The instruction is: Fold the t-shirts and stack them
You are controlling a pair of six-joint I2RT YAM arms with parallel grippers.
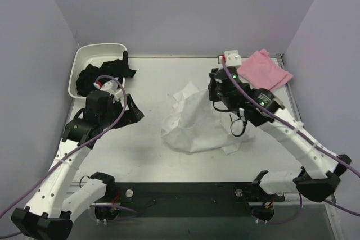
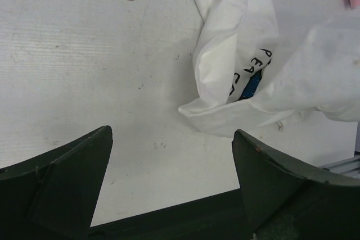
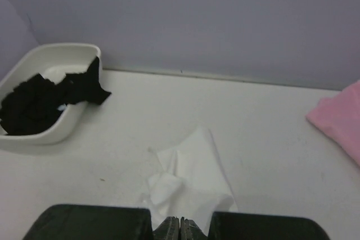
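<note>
The white t-shirt lies crumpled in the middle of the table, its right edge pulled up. My right gripper is shut on that edge; in the right wrist view its fingers meet with white cloth hanging below them. The pink t-shirt lies folded at the back right, and shows in the right wrist view. My left gripper is open and empty, left of the white shirt. In the left wrist view it hovers over bare table, with the shirt's printed fold just ahead.
A white plastic tub stands at the back left with a black garment spilling over its rim. The tub also shows in the right wrist view. Lilac walls close the back and sides.
</note>
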